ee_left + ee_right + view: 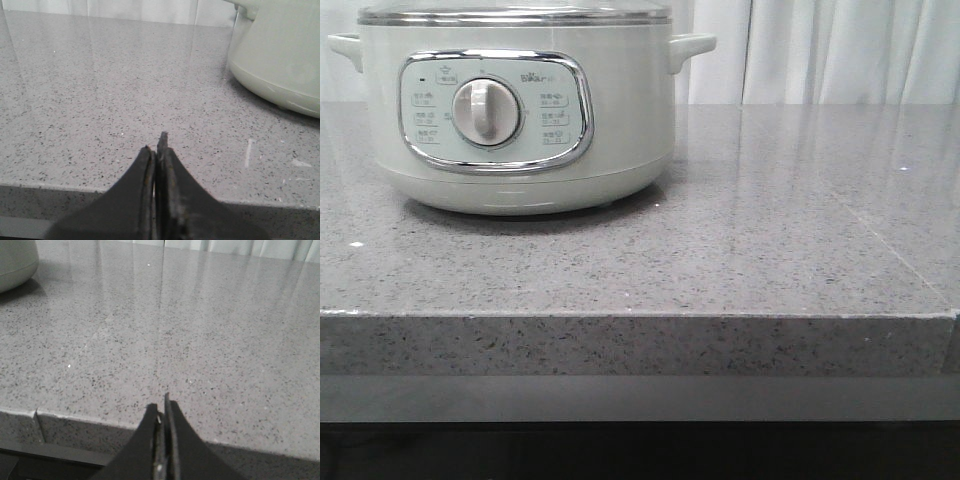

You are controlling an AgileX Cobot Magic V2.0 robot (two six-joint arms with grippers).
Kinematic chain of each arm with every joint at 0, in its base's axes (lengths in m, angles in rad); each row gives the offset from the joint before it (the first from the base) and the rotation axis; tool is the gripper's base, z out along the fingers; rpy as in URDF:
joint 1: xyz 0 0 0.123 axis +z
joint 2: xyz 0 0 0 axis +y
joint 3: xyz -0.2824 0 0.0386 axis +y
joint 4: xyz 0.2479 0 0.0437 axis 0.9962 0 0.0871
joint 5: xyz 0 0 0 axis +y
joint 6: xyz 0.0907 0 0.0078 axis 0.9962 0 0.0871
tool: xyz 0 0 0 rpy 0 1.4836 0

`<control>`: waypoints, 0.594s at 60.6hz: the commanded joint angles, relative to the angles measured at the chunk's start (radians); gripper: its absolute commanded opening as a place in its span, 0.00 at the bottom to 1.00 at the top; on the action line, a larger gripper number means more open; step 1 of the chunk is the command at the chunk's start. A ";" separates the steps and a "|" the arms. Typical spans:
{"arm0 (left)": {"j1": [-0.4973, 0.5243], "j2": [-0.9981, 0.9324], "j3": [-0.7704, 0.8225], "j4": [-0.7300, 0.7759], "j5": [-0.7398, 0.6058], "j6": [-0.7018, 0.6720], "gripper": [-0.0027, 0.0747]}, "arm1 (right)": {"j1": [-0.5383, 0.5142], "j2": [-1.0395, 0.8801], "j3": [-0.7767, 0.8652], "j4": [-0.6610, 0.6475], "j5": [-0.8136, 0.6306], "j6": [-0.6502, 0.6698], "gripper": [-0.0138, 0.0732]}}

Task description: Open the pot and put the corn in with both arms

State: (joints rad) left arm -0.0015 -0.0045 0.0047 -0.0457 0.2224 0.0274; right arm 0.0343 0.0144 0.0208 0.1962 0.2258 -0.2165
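Note:
The pale grey-green pot (pixel 520 110) stands on the grey speckled counter at the back left in the front view, its steel-rimmed lid (pixel 515 14) on and its dial panel facing me. Its lower wall also shows in the left wrist view (pixel 280 55) and a sliver of it in the right wrist view (pixel 15 262). My left gripper (pixel 157 145) is shut and empty, low at the counter's front edge. My right gripper (pixel 161 407) is shut and empty, also at the front edge. Neither gripper shows in the front view. The corn is out of view.
The grey speckled stone counter (pixel 740 250) runs to a front edge (pixel 640 315) with a drop below. White curtains (pixel 820 50) hang behind it.

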 commanded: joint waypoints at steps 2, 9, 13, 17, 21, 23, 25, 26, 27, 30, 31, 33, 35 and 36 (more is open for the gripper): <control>0.002 -0.026 0.003 -0.008 -0.080 -0.004 0.01 | -0.003 -0.036 0.006 -0.008 -0.089 -0.007 0.08; 0.002 -0.024 0.003 -0.008 -0.080 -0.004 0.01 | -0.003 -0.046 0.005 -0.008 -0.059 -0.007 0.08; 0.002 -0.024 0.003 -0.008 -0.080 -0.004 0.01 | -0.003 -0.046 0.005 -0.008 -0.059 -0.007 0.08; 0.002 -0.024 0.003 -0.008 -0.080 -0.004 0.01 | -0.003 -0.046 0.005 -0.008 -0.059 -0.007 0.08; 0.002 -0.024 0.003 -0.008 -0.080 -0.004 0.01 | -0.003 -0.046 0.005 -0.008 -0.059 -0.007 0.08; 0.002 -0.024 0.003 -0.008 -0.080 -0.004 0.01 | -0.003 -0.046 0.005 -0.008 -0.059 -0.007 0.08; 0.002 -0.024 0.003 -0.008 -0.080 -0.004 0.01 | -0.003 -0.046 0.005 -0.008 -0.059 -0.007 0.08; 0.002 -0.024 0.003 -0.008 -0.080 -0.004 0.01 | -0.003 -0.046 0.005 -0.008 -0.059 -0.007 0.08; 0.002 -0.024 0.003 -0.008 -0.080 -0.004 0.01 | -0.003 -0.046 0.005 -0.008 -0.059 -0.007 0.08; 0.002 -0.024 0.003 -0.008 -0.080 -0.004 0.01 | -0.003 -0.046 0.005 -0.008 -0.059 -0.007 0.08; 0.002 -0.024 0.003 -0.008 -0.080 -0.004 0.01 | -0.003 -0.046 0.005 -0.008 -0.059 -0.007 0.08; 0.002 -0.024 0.003 -0.008 -0.080 -0.004 0.01 | -0.003 -0.046 0.005 -0.008 -0.059 -0.007 0.08; 0.002 -0.024 0.003 -0.008 -0.080 -0.004 0.01 | -0.003 -0.046 0.005 -0.008 -0.059 -0.007 0.08; 0.002 -0.024 0.003 -0.008 -0.080 -0.004 0.01 | -0.003 -0.046 0.005 -0.008 -0.059 -0.007 0.08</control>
State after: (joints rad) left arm -0.0015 -0.0045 0.0047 -0.0457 0.2224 0.0274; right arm 0.0343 -0.0086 0.0279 0.1962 0.2384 -0.2165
